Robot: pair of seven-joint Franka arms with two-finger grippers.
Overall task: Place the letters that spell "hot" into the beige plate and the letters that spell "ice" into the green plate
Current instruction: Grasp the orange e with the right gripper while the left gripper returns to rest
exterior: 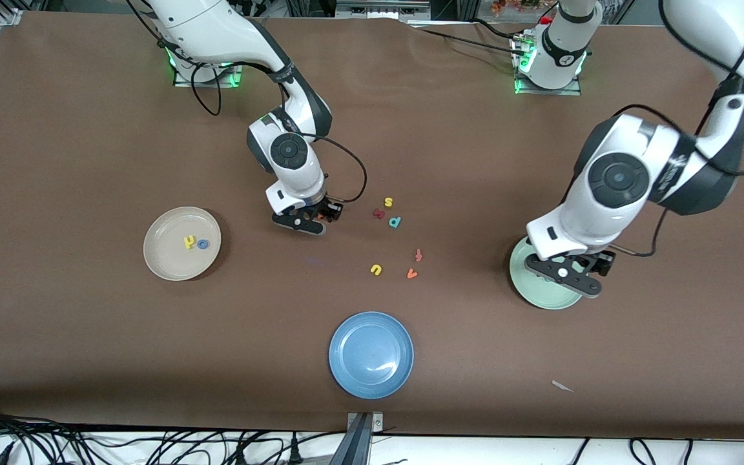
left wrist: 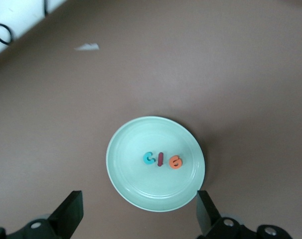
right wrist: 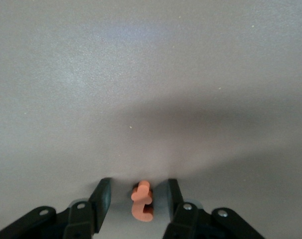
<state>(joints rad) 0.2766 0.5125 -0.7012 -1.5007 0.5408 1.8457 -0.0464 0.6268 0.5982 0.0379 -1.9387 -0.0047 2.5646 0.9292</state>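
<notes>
1. The orange t (right wrist: 142, 200) lies on the brown table (exterior: 88, 129), between the two fingers of the right gripper (exterior: 316, 218). The fingers stand on each side of it with small gaps, so they are not pinching it yet. It looks like the last letter that needs to go.
2. The t is tiny and lies crooked. If the fingers shut a bit off the middle, it could pop out or spin away.
3. The yellow h (exterior: 188, 242) and the blue o (exterior: 203, 244) already sit in the beige plate (exterior: 162, 258), toward the right arm's end of the table. If the t is pinched only by its tip, it may fall on the way there.
4. The teal c (left wrist: 149, 158), the dark red i (left wrist: 161, 159) and the orange e (left wrist: 175, 162) lie in a row in the green plate (left wrist: 126, 189). The left gripper (left wrist: 136, 224) hangs above that plate with its jaws wide open and holds nothing. It is moving.
5. Spare letters, like the yellow s (exterior: 388, 202) and the teal p (exterior: 395, 222), lie near the right gripper. A sideways bump could scatter them.
</notes>
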